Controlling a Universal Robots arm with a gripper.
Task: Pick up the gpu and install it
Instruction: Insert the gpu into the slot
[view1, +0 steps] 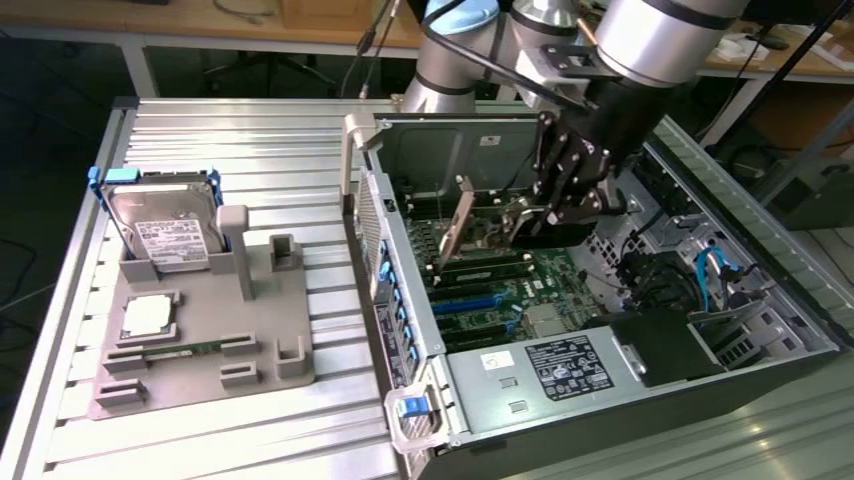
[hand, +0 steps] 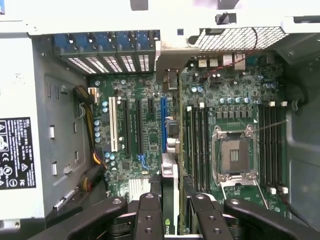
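We hold the gpu (view1: 483, 228) up inside the computer case (view1: 441, 150), over its green board (hand: 145, 125).
Our gripper (hand: 172, 205) squeezes its flat sides near the top edge, a good place to hold; we think it is light, stiff and easy to break.

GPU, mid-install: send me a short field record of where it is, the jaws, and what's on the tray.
gpu: on edge inside the case, over the motherboard, apparently not seated
jaws: shut on gpu
alignment: card edge close beside the blue slot in the wrist view
tray: to the exterior view's left of the case; holds hard drive, chip, memory stick
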